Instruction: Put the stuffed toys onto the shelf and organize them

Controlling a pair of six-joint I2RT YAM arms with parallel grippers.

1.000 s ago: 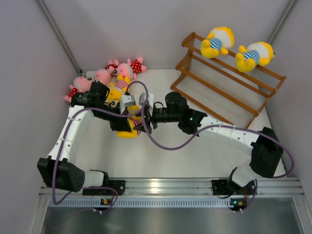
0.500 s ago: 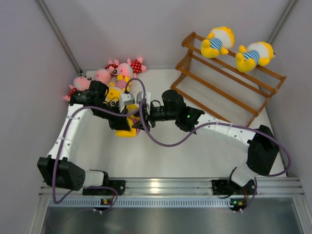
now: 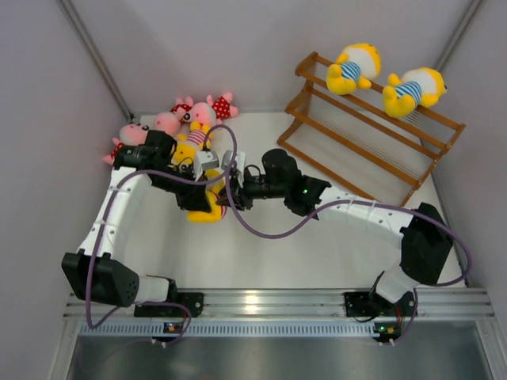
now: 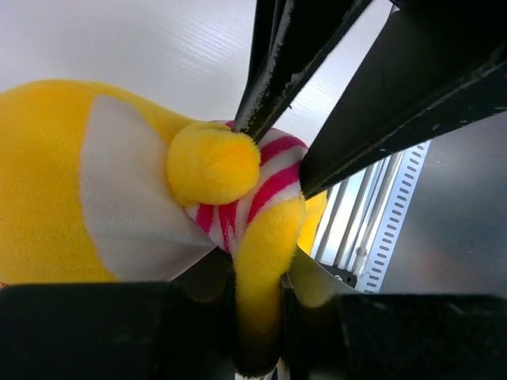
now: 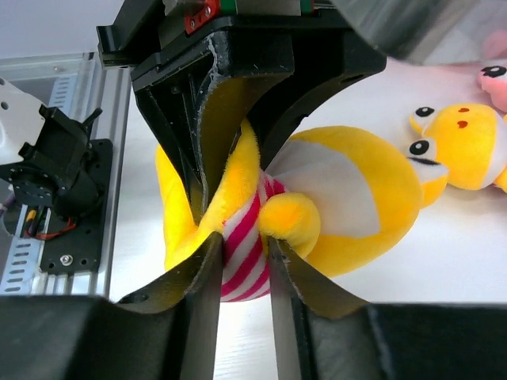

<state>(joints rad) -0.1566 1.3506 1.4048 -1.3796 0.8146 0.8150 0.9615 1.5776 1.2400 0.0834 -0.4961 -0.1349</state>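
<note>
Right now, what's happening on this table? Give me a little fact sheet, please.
Held toy: yellow plush doll in a pink-and-white striped shirt
Left jaws: shut on one yellow limb of it
Right jaws: shut on its striped middle
Shelf: brown wooden stepped rack
On top tier: two yellow dolls in blue-striped shirts
Far-left pile: pink dolls in red dotted outfits, plus another yellow doll

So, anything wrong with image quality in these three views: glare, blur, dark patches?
Top external: sharp and evenly lit, one glare spot on the aluminium rail. Left wrist: pink-striped yellow toy in focus, foreground fingers nearly black. Right wrist: toy sharp, a blurred grey shape in the upper right corner.
</note>
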